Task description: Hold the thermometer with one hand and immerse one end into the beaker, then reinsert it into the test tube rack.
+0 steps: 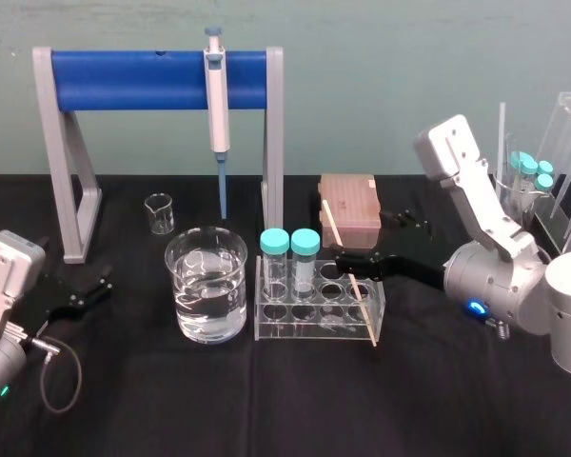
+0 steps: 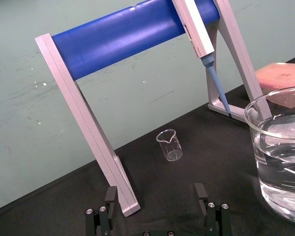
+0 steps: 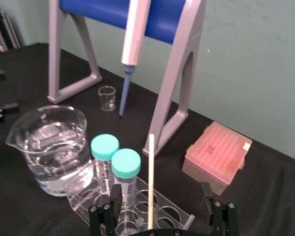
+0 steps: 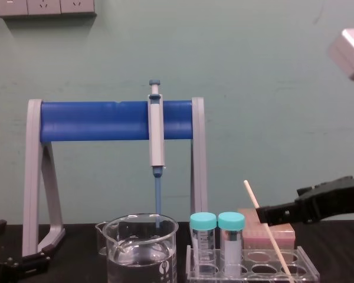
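- Head view: the thermometer point(image 1: 334, 228) leans in the right end of the test tube rack point(image 1: 305, 328), which is beside the water-filled beaker point(image 1: 206, 286). The right gripper point(image 1: 359, 265) hovers at the rod.
- Left wrist view: the left gripper point(image 2: 155, 196), parked near the beaker point(image 2: 278, 147), is spread wide and empty.
- Right wrist view: the right gripper point(image 3: 160, 196) is wide open, its fingers point(image 3: 115, 196) flanking the thermometer point(image 3: 150, 172) without touching it.
- Chest view: the thermometer point(image 4: 253, 200) tilts left above the rack point(image 4: 248, 265).
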`<control>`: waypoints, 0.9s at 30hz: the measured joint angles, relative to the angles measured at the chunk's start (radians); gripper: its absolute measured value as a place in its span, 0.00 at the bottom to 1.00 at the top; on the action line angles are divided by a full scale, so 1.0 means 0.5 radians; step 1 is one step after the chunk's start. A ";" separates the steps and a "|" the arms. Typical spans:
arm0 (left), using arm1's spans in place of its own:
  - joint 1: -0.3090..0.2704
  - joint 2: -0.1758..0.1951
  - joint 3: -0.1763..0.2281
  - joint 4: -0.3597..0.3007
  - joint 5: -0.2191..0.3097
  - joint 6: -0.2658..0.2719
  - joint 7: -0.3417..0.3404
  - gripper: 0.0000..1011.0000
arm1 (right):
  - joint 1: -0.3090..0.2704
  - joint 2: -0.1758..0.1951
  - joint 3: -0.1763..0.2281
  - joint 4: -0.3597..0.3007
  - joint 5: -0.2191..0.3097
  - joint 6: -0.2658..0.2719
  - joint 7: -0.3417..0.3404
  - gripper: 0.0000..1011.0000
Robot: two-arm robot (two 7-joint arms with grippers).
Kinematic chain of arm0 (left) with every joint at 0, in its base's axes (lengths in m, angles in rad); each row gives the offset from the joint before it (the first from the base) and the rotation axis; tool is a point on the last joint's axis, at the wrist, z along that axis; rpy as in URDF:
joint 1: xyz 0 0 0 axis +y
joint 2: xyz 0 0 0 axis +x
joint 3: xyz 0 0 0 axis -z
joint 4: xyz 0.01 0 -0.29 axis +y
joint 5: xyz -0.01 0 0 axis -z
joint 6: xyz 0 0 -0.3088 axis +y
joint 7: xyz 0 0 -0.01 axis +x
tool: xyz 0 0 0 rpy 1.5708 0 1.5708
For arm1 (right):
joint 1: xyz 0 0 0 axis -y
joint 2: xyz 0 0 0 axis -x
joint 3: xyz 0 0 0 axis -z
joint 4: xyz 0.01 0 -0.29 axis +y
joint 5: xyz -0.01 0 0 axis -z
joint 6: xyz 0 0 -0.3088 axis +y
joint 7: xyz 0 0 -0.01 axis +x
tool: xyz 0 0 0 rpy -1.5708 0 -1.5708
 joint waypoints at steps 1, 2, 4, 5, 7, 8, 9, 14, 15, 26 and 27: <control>0.000 0.000 0.000 0.000 0.000 0.000 0.000 0.99 | 0.002 -0.005 -0.002 0.007 -0.009 0.005 -0.004 0.99; 0.000 0.000 0.000 0.000 0.000 0.000 0.000 0.99 | 0.004 -0.011 -0.003 0.016 -0.018 0.008 -0.008 0.99; 0.000 0.000 0.000 0.000 0.000 0.000 0.000 0.99 | 0.008 -0.028 -0.006 0.039 -0.040 0.014 -0.019 0.99; 0.000 0.000 0.000 0.000 0.000 0.000 0.000 0.99 | 0.010 -0.034 -0.006 0.047 -0.047 0.015 -0.021 0.99; 0.000 0.000 0.000 0.000 0.000 0.000 0.000 0.99 | 0.014 -0.051 -0.007 0.068 -0.063 0.017 -0.025 0.99; 0.000 0.000 0.000 0.000 0.000 0.000 0.000 0.99 | 0.016 -0.057 -0.008 0.076 -0.068 0.017 -0.025 0.99; 0.000 0.000 0.000 0.000 0.000 0.000 0.000 0.99 | 0.019 -0.063 -0.009 0.083 -0.074 0.017 -0.025 0.99; 0.000 0.000 0.000 0.000 0.000 0.000 0.000 0.99 | 0.044 -0.102 -0.023 0.132 -0.122 0.004 -0.022 0.99; 0.000 0.000 0.000 0.000 0.000 0.000 0.000 0.99 | 0.047 -0.109 -0.025 0.139 -0.128 0.002 -0.022 0.99; 0.000 0.000 0.000 0.000 0.000 0.000 0.000 0.99 | 0.076 -0.181 -0.032 0.224 -0.198 -0.007 -0.006 0.99; 0.000 0.000 0.000 0.000 0.000 0.000 0.000 0.99 | 0.077 -0.184 -0.031 0.228 -0.202 -0.007 -0.005 0.99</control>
